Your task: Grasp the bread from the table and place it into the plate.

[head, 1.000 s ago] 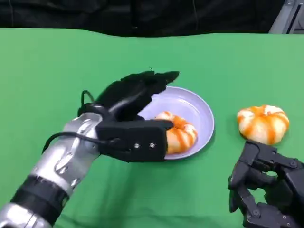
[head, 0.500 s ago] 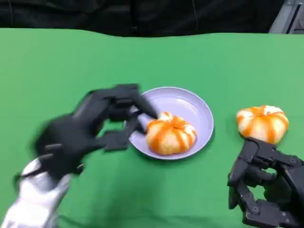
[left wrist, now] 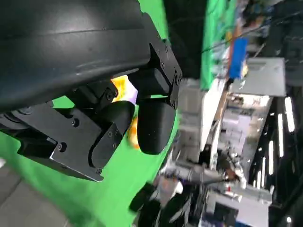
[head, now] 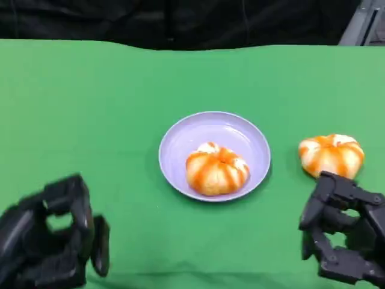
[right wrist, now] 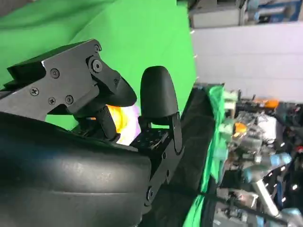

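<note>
Table (head: 90, 120): flat top covered in plain bright green cloth, its far edge meeting a dark backdrop. Lying directly on it: one round lilac plate (head: 252, 135), shallow, near the middle; one orange-and-white striped bread bun (head: 331, 155), round, standing on the cloth to the right of the plate, apart from its rim.

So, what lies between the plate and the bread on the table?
Only bare green cloth separates plate and bread, seen in the head view.
</note>
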Robot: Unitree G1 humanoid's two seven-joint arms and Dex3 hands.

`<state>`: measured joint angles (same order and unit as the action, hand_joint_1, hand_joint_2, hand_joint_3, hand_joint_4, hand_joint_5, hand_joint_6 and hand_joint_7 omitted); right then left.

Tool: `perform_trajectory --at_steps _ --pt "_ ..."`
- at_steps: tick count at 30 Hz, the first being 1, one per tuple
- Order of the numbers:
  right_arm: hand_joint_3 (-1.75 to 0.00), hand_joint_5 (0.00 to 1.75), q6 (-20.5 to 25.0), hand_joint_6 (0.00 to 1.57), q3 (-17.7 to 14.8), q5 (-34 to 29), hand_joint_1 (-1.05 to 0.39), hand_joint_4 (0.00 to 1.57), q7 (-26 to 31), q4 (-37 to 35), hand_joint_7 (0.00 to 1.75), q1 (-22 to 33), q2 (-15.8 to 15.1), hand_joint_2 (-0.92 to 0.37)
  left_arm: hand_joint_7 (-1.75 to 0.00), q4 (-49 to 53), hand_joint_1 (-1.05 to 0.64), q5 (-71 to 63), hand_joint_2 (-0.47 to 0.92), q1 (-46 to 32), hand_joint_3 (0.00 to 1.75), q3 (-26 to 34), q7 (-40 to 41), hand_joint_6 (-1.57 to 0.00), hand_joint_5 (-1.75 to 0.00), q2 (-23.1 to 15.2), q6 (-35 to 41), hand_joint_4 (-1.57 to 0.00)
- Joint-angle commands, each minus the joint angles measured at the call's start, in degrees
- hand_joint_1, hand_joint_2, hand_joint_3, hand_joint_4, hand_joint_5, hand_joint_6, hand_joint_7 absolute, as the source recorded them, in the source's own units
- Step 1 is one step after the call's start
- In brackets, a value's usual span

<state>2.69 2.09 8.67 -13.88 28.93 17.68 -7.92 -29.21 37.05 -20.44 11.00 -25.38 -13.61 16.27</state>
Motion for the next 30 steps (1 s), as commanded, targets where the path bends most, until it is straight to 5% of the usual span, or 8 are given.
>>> perform_trajectory --at_steps 1,17,30 --pt "-1.06 1.75 -1.8 0.66 -1.1 0.7 -0.01 0.76 -0.9 -1.1 1.52 -0.8 -0.6 -0.67 -1.69 1.6 0.05 -0.3 0.63 -0.4 1.30 1.0 -1.0 -0.72 -1.75 0.5 -2.5 -0.90" --pt "-1.11 1.75 -2.0 0.67 -1.4 1.0 -0.01 0.81 -1.5 -0.8 1.54 -0.5 -0.3 -0.66 -1.75 5.3 0.09 -8.7 0.58 1.6 1.49 -0.5 1.2 -0.76 -1.75 2.8 -8.3 -0.98" --pt "-1.11 1.75 -2.5 0.66 -1.3 0.9 0.00 0.81 -1.8 -1.3 1.55 -0.7 -0.3 -0.66 -1.75 6.0 0.13 -8.7 0.60 2.4 1.45 0.1 2.3 -0.73 -1.75 2.5 -7.6 -0.97"
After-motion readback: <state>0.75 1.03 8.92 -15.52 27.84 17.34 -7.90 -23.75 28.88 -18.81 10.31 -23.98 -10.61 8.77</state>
